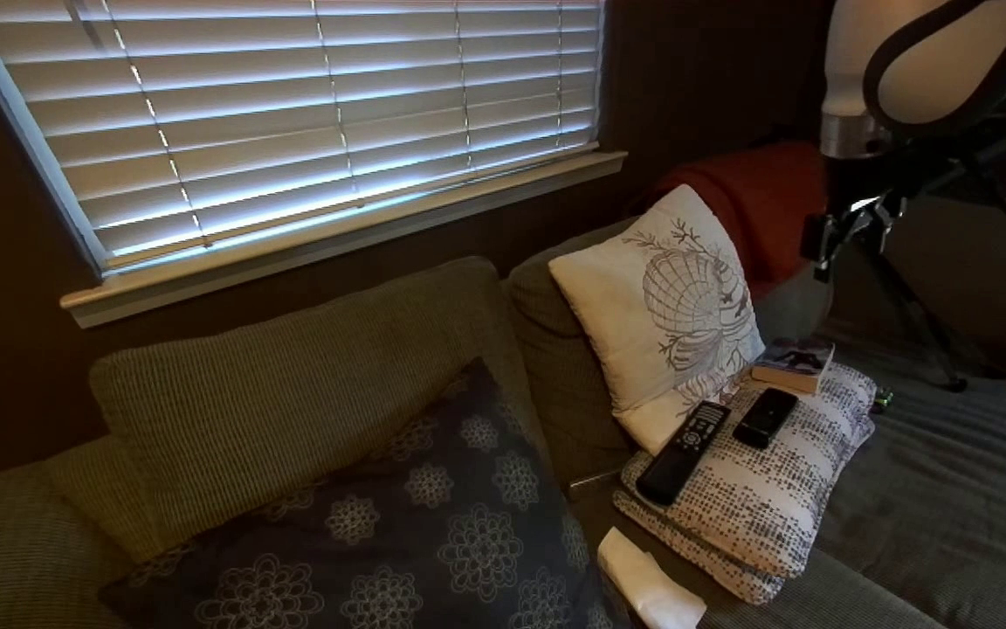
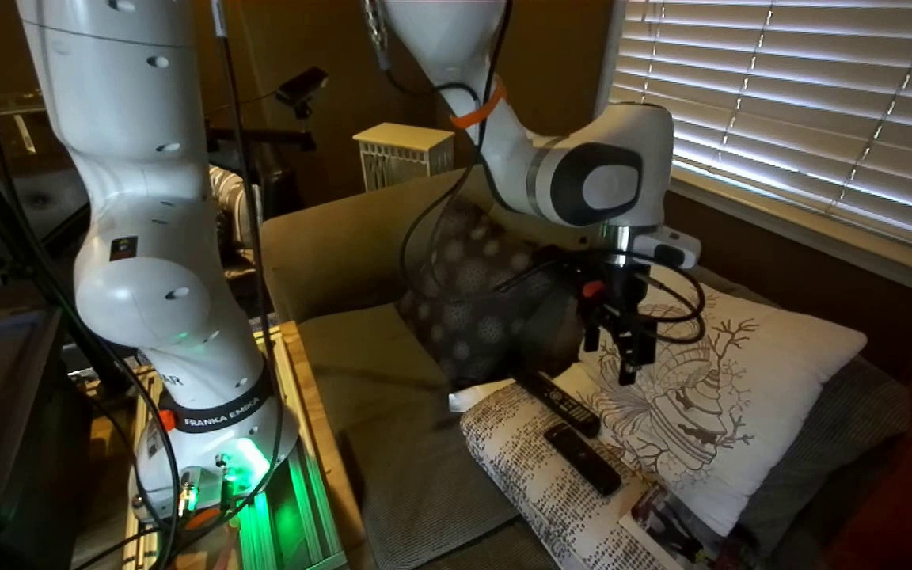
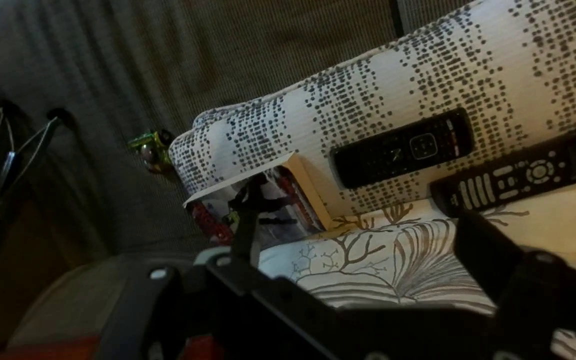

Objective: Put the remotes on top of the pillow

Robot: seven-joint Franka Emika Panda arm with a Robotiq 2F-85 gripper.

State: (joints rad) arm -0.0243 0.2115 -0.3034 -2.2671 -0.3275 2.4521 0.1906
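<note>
Black, both of them: the longer remote (image 1: 684, 459) and the shorter remote (image 1: 765, 418) are lying flat on top of the grey-and-cream pillow (image 1: 774, 494), just beside each other. The gripper (image 3: 363, 240) hangs in the air over the couch (image 2: 408, 443), pointing down with its fingers spread wide, and the arm (image 2: 613, 186) slopes in from up high. Headcount: two remotes, one book (image 1: 793, 365) on that same pillow, one white shell-print pillow (image 1: 686, 297) leaning next to it, one dark flowery cushion (image 1: 416, 524) further along. There's a matching layer (image 1: 695, 549) under the grey-and-cream one, can't tell if it's a second pillow.
</note>
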